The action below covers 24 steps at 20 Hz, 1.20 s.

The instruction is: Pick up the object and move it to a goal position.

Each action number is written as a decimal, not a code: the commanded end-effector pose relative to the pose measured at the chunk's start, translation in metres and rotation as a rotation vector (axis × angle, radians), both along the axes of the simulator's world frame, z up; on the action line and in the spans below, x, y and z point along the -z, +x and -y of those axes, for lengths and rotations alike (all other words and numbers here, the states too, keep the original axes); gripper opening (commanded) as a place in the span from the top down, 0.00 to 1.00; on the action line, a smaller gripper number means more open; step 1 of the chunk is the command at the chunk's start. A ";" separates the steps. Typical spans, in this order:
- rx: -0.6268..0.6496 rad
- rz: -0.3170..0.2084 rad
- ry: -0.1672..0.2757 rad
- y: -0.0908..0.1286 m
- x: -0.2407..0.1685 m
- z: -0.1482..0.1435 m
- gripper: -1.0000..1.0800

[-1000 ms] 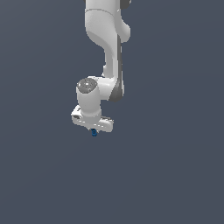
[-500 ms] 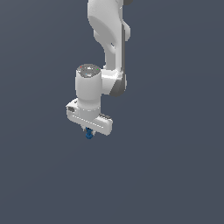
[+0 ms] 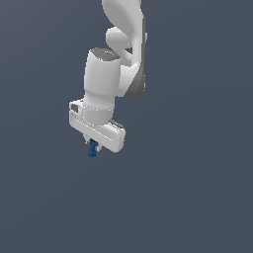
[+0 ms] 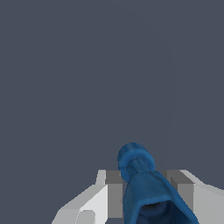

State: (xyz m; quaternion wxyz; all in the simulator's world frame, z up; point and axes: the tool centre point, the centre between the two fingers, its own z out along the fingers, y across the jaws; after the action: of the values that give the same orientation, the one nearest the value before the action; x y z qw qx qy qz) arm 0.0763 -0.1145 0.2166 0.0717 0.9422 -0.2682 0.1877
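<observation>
1. The white Panda arm (image 3: pixel 123 59) reaches down from the top of the exterior view, its wrist pointing downward against a plain dark grey-blue background.
2. The gripper (image 3: pixel 93 146) is closed on the object (image 3: pixel 92 149), a tiny dark-blue item whose lower end pokes out beneath the white hand.
3. In the wrist view, the object (image 4: pixel 142 183) sits between the grey finger pads (image 4: pixel 114 192), its round knob end pointing away from the camera.
4. No surface shows beneath the object.
</observation>
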 end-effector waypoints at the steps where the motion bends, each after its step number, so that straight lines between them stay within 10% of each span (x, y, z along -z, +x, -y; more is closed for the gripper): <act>1: 0.037 0.037 -0.018 0.006 -0.019 0.002 1.00; 24: 0.348 0.334 -0.179 0.023 -0.184 0.013 1.00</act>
State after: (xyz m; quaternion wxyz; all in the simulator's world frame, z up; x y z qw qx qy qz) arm 0.1000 -0.1271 0.3893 0.1367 0.8366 -0.4081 0.3389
